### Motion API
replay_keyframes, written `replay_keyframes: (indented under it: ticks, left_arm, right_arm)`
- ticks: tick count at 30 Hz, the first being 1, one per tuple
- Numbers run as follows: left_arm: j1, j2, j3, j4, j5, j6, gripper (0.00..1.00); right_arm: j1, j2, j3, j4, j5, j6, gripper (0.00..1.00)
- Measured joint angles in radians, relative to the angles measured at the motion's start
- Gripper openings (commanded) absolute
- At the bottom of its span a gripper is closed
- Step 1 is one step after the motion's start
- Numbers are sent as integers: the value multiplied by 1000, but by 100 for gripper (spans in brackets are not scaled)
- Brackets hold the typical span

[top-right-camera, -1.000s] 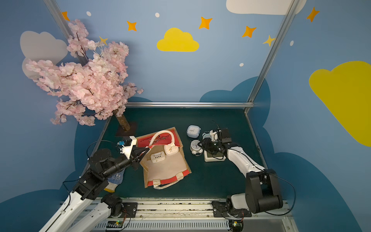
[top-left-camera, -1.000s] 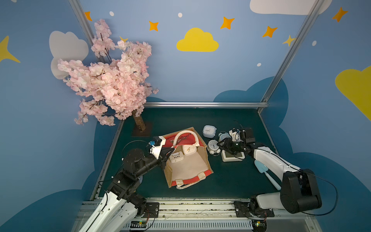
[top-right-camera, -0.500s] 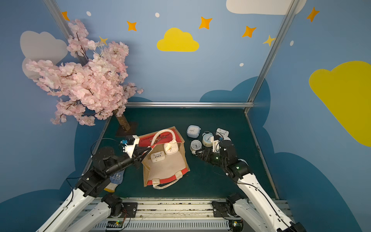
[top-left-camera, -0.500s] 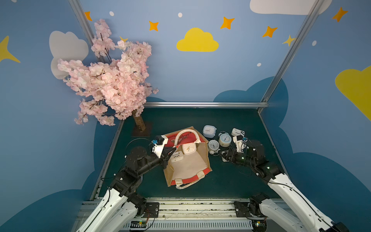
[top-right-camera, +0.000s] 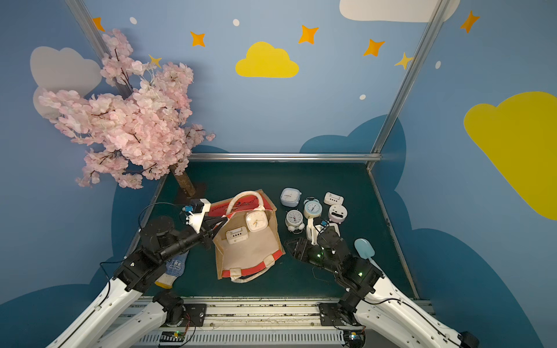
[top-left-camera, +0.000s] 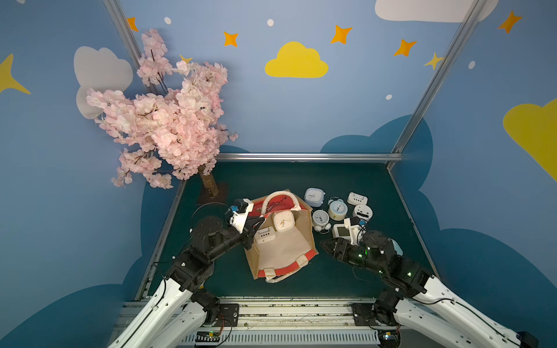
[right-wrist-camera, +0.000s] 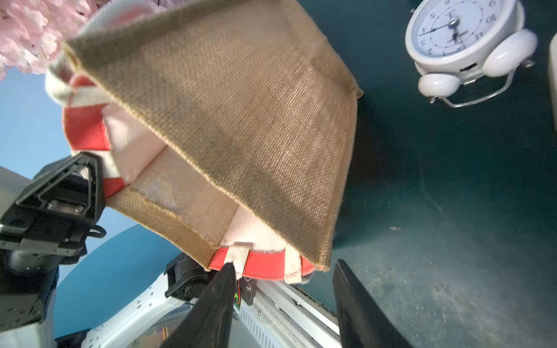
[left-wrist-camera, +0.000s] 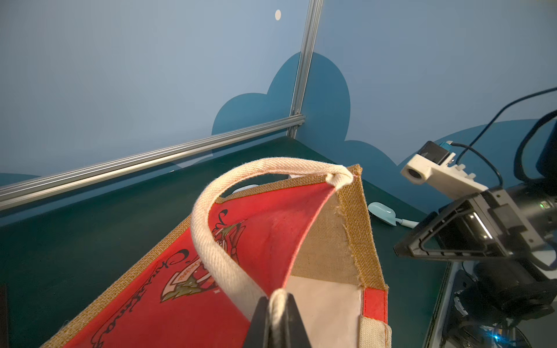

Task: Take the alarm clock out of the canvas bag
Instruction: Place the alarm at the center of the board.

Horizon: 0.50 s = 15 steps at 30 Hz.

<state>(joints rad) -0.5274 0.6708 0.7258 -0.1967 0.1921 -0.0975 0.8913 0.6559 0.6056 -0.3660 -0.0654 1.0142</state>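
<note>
The canvas bag (top-left-camera: 286,253) (top-right-camera: 250,256) lies at the table's middle with its mouth open upward. Inside it rest a square cream alarm clock (top-left-camera: 283,221) (top-right-camera: 256,221) and a small white digital clock (top-left-camera: 264,234) (top-right-camera: 237,235). My left gripper (top-left-camera: 259,223) (top-right-camera: 224,223) (left-wrist-camera: 278,319) is shut on the white rope handle (left-wrist-camera: 211,235) at the bag's left rim. My right gripper (top-left-camera: 324,244) (top-right-camera: 287,243) (right-wrist-camera: 283,265) stands open beside the bag's right wall (right-wrist-camera: 241,105), its fingertips level with the red-banded near corner and nothing between them.
Several clocks stand right of the bag, among them a white twin-bell clock (top-left-camera: 320,217) (right-wrist-camera: 461,33) and a pale blue square one (top-left-camera: 314,197). A blossom tree (top-left-camera: 168,126) fills the back left. A light blue scoop (top-right-camera: 363,248) and a glove (top-right-camera: 176,265) lie near the arms.
My right arm has drawn back from the clocks on the table and swung over to the bag's right side. The left gripper has kept its hold on the handle.
</note>
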Motion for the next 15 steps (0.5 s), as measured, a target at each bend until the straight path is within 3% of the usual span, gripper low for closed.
replay_keyframes:
  ticks: [8, 15]
  left_arm:
    - [-29, 1, 1, -4, -27, 4, 10]
    - [-76, 1, 2, -5, -57, 12, 9]
  right_arm:
    - [241, 236, 89, 103, 179, 22, 54]
    - [292, 442, 184, 222, 215, 34, 54]
